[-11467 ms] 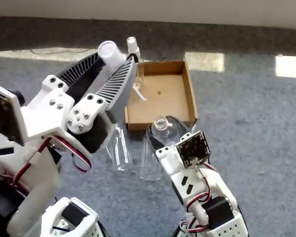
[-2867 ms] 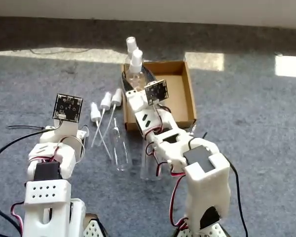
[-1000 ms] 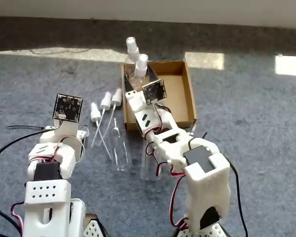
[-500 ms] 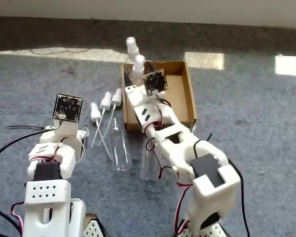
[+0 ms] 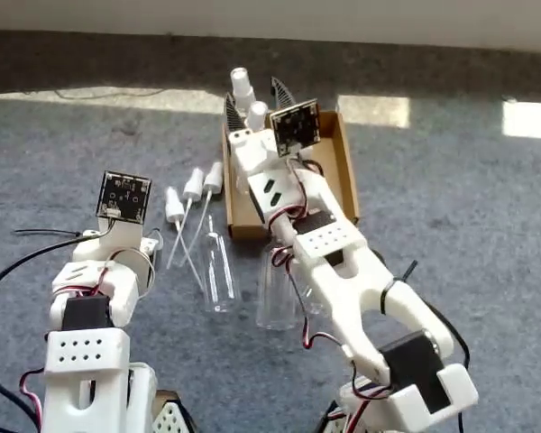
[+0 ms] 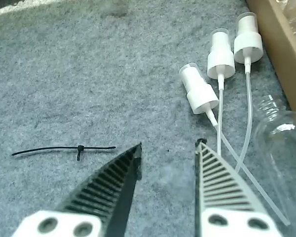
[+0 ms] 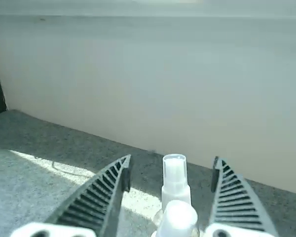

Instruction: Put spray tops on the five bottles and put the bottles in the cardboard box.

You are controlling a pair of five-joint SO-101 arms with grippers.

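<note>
Cardboard box (image 5: pixel 342 153) sits on the grey carpet (image 5: pixel 451 225) under the outstretched right arm, and the right tool (image 5: pixel 256 96) hangs above its far left corner. Right tool is spread wide and holds nothing: its jaws stand either side of a capped bottle (image 5: pixel 257 115), clear of it on both sides. A second capped bottle (image 5: pixel 242 81) stands just beyond the tool tips; cannot tell whether it is inside the box wall or just outside. An uncapped bottle (image 5: pixel 218 269) lies well behind the right tool, between the arms, with a second clear bottle (image 5: pixel 276 289) beside it against the right arm. Left tool (image 6: pixel 167 144) is parted and empty, low over the carpet. Three loose spray tops (image 6: pixel 221 59) lie just ahead of its tips, their dip tubes trailing back past one jaw. A black cable tie (image 6: pixel 79 147) lies near the other jaw.

Risks, as judged: the capped bottles are tall, narrow and close together, so a jaw closing off-centre could tip one into the other. A low pull-back of the arm could catch the box wall and shift the box. The crossed dip tubes could drag a neighbouring top when one is lifted.

Views: the high view gives the box and bottle layout, the right wrist view the clearance at each jaw, the left wrist view the tube crossings.
</note>
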